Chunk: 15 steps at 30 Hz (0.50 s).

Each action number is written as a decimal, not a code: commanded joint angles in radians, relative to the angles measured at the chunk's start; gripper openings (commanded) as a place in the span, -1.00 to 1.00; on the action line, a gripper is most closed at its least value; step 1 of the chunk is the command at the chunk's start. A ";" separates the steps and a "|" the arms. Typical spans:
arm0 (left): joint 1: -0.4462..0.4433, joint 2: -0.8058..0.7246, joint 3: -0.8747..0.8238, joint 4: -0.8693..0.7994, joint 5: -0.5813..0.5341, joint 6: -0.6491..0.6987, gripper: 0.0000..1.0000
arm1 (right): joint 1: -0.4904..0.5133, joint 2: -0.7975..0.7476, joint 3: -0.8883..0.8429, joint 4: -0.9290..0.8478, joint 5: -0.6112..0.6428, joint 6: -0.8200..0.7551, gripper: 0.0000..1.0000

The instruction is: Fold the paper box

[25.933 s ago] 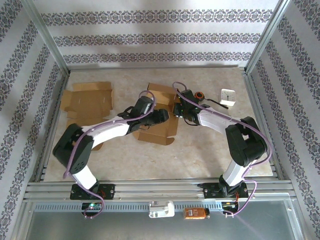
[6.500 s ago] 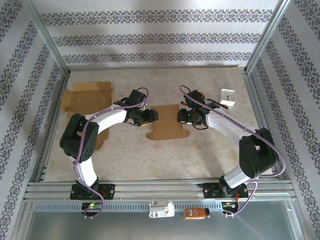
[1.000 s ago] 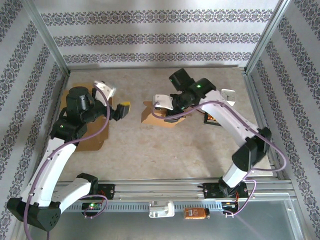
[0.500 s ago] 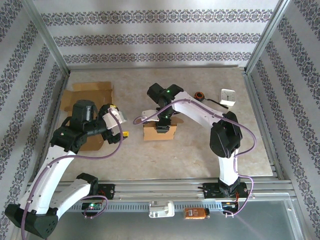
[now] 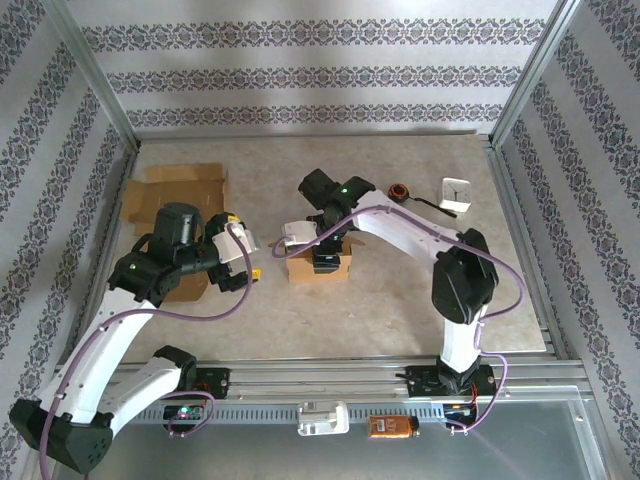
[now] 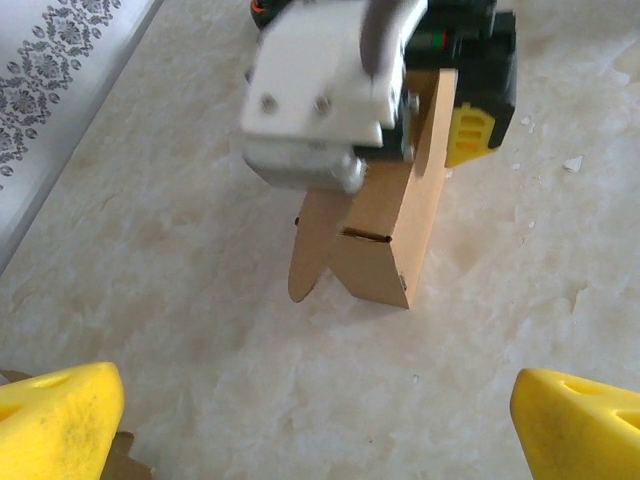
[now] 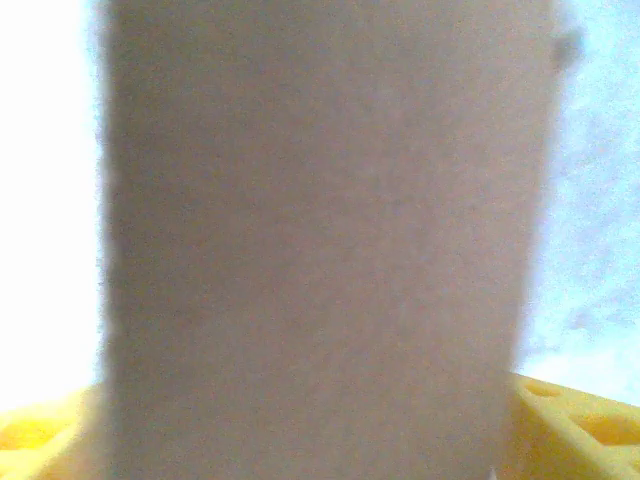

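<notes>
Overhead, the paper box [image 5: 335, 268] is seen standing on the table [image 5: 380, 320], left of the white clock [image 5: 456, 192] and nearer the arm bases than the clock, with its long axis laid left to right. The right gripper [image 5: 322, 250] is set down over the box's top. The left gripper [image 5: 252, 262] is held farther from the clock still, clear of the cardboard.

From the left wrist, something hidden from above is shown. The box's narrow end is turned toward this camera, a slot is cut across it, and a rounded tab [image 6: 308, 255] sticks out at its left edge. One yellow finger [image 6: 470, 135] of the right gripper is seen just beside the box's right side. The left gripper's own fingertips [image 6: 55, 420] are spread wide, with bare table between them.

From the right wrist, a blurred cardboard face is seen close up. The box is straddled by the jaws, but whether it is gripped cannot be told.
</notes>
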 commanded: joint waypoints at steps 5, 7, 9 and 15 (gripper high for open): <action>-0.096 0.031 -0.017 0.067 -0.055 0.017 0.99 | -0.100 -0.215 -0.077 0.122 -0.213 0.153 0.63; -0.124 0.045 -0.026 0.121 -0.057 -0.034 0.99 | -0.165 -0.287 -0.148 0.204 -0.304 0.266 0.62; -0.147 0.064 -0.041 0.208 -0.087 -0.128 0.99 | -0.228 -0.369 -0.252 0.329 -0.339 0.438 0.58; -0.157 0.149 -0.015 0.309 -0.182 -0.299 0.99 | -0.327 -0.545 -0.486 0.485 -0.406 0.736 0.44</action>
